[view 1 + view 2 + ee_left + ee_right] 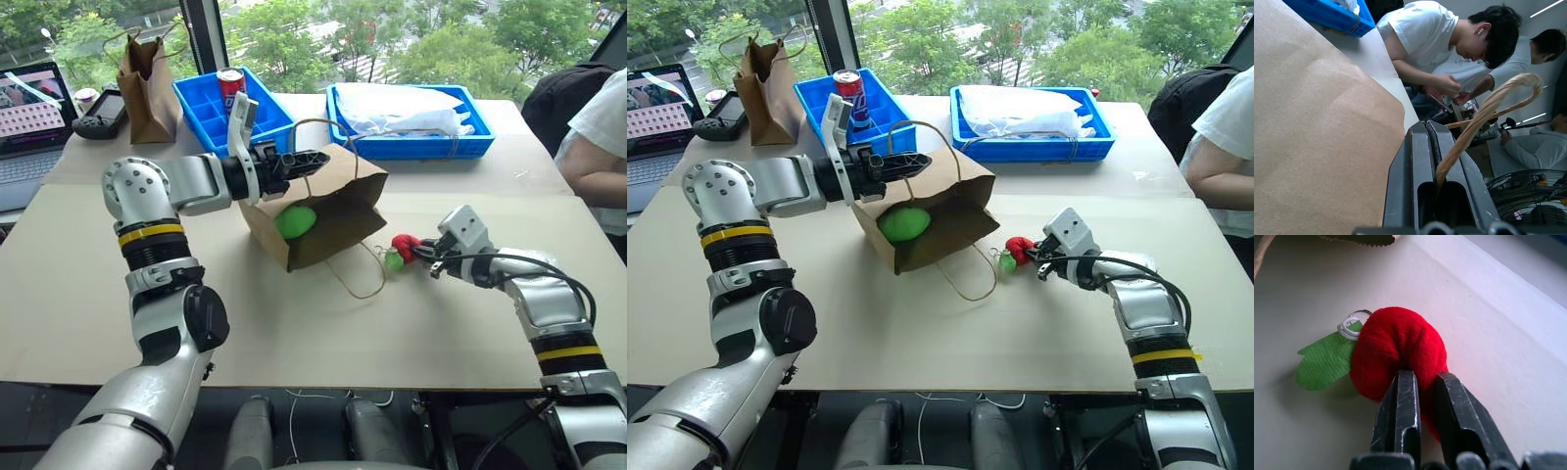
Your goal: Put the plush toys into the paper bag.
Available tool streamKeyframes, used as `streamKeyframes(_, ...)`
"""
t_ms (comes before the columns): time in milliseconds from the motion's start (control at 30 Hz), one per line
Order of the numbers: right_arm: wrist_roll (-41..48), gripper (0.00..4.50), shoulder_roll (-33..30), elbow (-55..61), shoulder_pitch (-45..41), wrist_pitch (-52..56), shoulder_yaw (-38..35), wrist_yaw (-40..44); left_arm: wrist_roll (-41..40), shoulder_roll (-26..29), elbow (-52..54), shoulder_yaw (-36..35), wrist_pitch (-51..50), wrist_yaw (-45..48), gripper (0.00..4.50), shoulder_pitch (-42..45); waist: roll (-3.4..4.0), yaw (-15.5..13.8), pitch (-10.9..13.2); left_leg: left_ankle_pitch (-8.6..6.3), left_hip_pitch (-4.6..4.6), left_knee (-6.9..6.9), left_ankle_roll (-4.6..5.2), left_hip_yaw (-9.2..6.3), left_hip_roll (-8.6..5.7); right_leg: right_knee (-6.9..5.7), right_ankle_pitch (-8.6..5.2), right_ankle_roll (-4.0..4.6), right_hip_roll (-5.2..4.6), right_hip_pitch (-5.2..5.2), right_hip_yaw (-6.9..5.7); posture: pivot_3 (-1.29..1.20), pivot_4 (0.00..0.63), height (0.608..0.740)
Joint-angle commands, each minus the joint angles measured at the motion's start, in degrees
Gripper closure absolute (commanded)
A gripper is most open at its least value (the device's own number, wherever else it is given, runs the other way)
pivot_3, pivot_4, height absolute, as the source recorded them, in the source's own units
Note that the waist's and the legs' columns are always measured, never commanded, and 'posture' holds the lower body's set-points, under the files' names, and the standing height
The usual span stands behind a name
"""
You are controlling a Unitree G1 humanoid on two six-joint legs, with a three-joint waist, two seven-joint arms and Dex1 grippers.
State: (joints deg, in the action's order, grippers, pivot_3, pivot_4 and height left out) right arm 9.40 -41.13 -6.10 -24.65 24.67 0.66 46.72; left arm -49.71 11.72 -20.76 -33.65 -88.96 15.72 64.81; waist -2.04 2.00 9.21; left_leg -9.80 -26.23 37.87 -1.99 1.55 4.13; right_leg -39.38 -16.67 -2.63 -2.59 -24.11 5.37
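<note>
My right gripper (pixel 1418 382) is clenched on the red plush toy, center-right on the table (pixel 294 333). The brown kraft paper bag (pixel 338 211) gapes just left of it, lime-green plush (pixel 295 221) already inside, left gripper (pixel 312 160) pinching its handle.

Both arms are built from silver-grey rounded shells joined by black segments. A yellow band is worn around each arm, on the left arm (pixel 150 233) above a ribbed black collar and on the right arm (pixel 568 352) likewise. A ring of small screws is seen on the left arm's round joint cap. Black cables are looped along the right forearm. Black two-fingered grippers are fitted.
</note>
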Motion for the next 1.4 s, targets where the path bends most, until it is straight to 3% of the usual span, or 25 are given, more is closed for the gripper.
streamKeyframes(33,5.22,4.46,-3.45,12.28,-0.50,6.89,-6.55,0.53,-1.14,0.06,1.20,0.33,0.47,0.75,4.50,0.79,0.00,-0.02,0.00,0.00,0.00,0.00,0.00,0.00,0.00,0.00,0.00,0.00,0.00,-0.01,0.00,0.00,0.150,0.689)
streamKeyframes(200,12.80,4.46,-4.81,25.92,-3.02,18.26,-6.82,1.35,-0.96,-0.04,0.32,0.87,0.95,1.20,4.50,1.17,0.00,0.39,0.00,0.00,0.02,-0.02,0.00,-0.02,0.01,-0.02,-0.01,-0.01,0.03,-0.02,0.00,0.00,0.150,0.689)
streamKeyframes(367,12.60,4.46,2.25,31.13,-7.92,23.30,1.94,-4.10,-1.04,-0.08,-0.05,1.27,1.10,1.48,4.50,1.44,0.00,0.44,0.00,0.00,0.02,-0.02,0.00,-0.07,0.00,-0.02,-0.01,-0.01,0.03,-0.02,-0.02,0.00,0.150,0.689)
streamKeyframes(567,2.04,4.46,10.32,21.50,-12.66,13.40,14.11,-8.80,-1.34,0.14,0.51,0.95,0.31,1.31,4.50,1.53,0.00,0.16,0.00,0.00,-0.05,-0.01,0.00,-0.07,-0.02,0.00,0.00,0.00,0.02,-0.07,-0.02,0.00,0.150,0.689)
streamKeyframes(667,-3.61,4.46,14.42,11.40,-16.41,4.44,17.72,-11.10,-1.44,0.11,0.89,0.68,-0.09,1.11,4.50,1.42,0.00,0.12,0.00,0.00,-0.07,0.00,0.01,-0.07,-0.04,0.00,0.00,0.00,-0.01,-0.08,-0.01,0.00,0.150,0.689)
streamKeyframes(900,-8.02,4.46,22.41,-4.54,-21.05,-9.03,16.91,-14.94,-1.47,0.05,1.33,0.22,-0.44,0.73,4.50,1.46,0.00,0.20,0.00,0.00,-0.08,-0.02,0.00,-0.11,-0.04,-0.02,0.00,0.00,0.00,-0.09,-0.03,0.00,0.150,0.689)
streamKeyframes(1100,-7.11,2.40,25.17,-3.27,-18.11,-9.80,14.21,-15.69,-1.45,0.23,1.43,-0.01,-0.51,0.62,4.50,1.37,0.01,0.16,0.00,0.00,-0.08,-0.02,0.00,-0.13,-0.04,-0.10,0.00,0.01,0.00,-0.09,-0.04,0.00,0.150,0.689)
streamKeyframes(1300,-2.53,0.34,22.89,12.79,-10.08,1.25,9.30,-14.66,-1.24,0.42,1.01,0.08,-0.32,0.90,4.50,1.38,0.01,0.12,0.00,0.00,-0.08,-0.02,-0.01,-0.14,-0.04,-0.13,0.00,0.00,0.00,-0.10,-0.05,0.00,0.150,0.689)
streamKeyframes(1333,-0.54,0.05,22.47,15.87,-8.71,4.72,7.94,-14.31,-1.22,0.42,0.89,0.17,-0.22,1.00,4.50,1.40,0.01,0.12,0.00,0.00,-0.09,-0.02,-0.01,-0.14,-0.04,-0.14,0.00,0.00,0.00,-0.11,-0.04,0.00,0.150,0.689)
streamKeyframes(1400,3.46,0.05,19.99,22.39,-5.56,12.23,5.41,-12.69,-1.14,0.38,0.63,0.38,-0.01,1.21,4.50,1.46,0.01,0.12,0.00,0.00,-0.08,-0.01,-0.01,-0.15,-0.04,-0.17,0.00,0.00,0.00,-0.10,-0.05,0.00,0.150,0.689)
